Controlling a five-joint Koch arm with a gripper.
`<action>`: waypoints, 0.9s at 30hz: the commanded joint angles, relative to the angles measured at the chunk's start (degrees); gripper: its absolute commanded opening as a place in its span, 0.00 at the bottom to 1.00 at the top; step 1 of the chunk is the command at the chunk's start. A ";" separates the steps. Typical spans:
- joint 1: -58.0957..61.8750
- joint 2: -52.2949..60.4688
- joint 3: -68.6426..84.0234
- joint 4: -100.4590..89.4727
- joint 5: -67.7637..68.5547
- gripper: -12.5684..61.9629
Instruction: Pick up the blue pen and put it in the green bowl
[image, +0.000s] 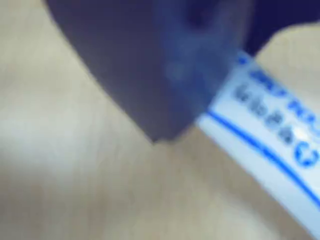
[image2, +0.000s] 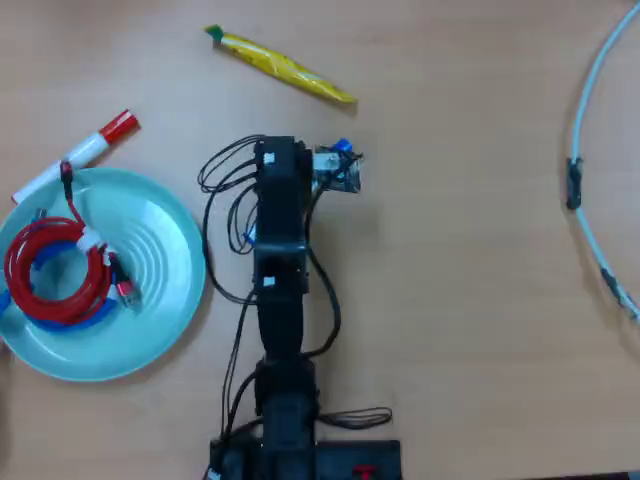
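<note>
Seen from overhead, the wide pale teal-green ridged bowl (image2: 150, 290) holds a coiled red cable (image2: 50, 275) on a light wooden table (image2: 460, 300); the black arm's gripper (image2: 335, 170) hides all but a blue tip of the white-barrelled blue pen (image2: 342, 147). In the blurred wrist view, a dark jaw overlaps the pen's (image: 270, 125) blue-printed barrel; grip cannot be judged.

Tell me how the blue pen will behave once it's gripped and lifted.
The blue pen looks like a rigid plastic barrel, so probably stiff and light. Its smooth printed surface may slip in the end effector. Being round, it will likely roll if dropped on the table.
</note>
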 joint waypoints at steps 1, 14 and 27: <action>-0.70 -1.32 0.18 0.53 6.86 0.06; 0.26 -1.14 1.05 3.08 19.60 0.06; 0.18 7.38 4.92 4.48 40.61 0.06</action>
